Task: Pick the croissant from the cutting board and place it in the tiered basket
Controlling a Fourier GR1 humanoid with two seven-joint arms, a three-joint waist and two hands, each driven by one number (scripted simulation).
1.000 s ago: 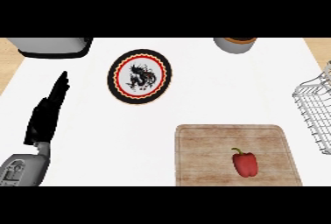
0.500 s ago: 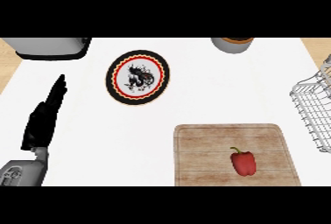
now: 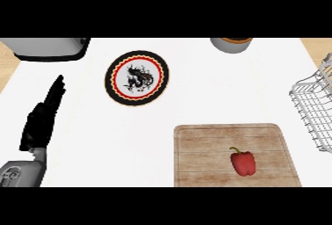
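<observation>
The left robot hand (image 3: 43, 117) is staying open near the table's left edge, barely shifting. A red pepper (image 3: 243, 161), apparently no croissant, is lying on the cutting board (image 3: 201, 149); the tiered basket (image 3: 314, 110) is waiting rightward.

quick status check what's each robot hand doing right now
Left robot hand: open, fingers straight, holding nothing.
Right robot hand: not in view.

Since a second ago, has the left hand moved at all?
Hardly: the left hand lies open at almost the same spot left of the plate, its forearm a touch lower in view.
</observation>
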